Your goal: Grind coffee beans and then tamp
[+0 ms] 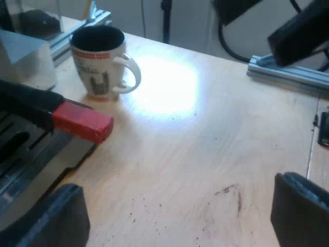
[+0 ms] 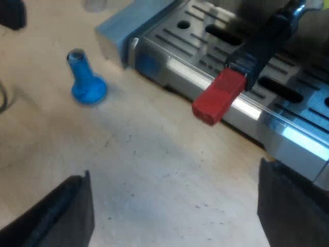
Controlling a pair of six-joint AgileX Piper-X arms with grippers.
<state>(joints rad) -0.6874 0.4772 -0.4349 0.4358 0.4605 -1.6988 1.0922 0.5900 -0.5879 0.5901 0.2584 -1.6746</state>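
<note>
Nothing here can actually be read. The white mug [image 1: 100,62] beside the machine is the only thing carrying print: a red band runs just under its rim with what may be pale lettering in it, and below that sits a dark printed figure with a faint line of marks above it. All of it is too blurred to make out a word, a brand or a number.

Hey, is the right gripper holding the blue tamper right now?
No, the blue tamper stands on the table, apart from the right gripper, which is open and empty.
</note>
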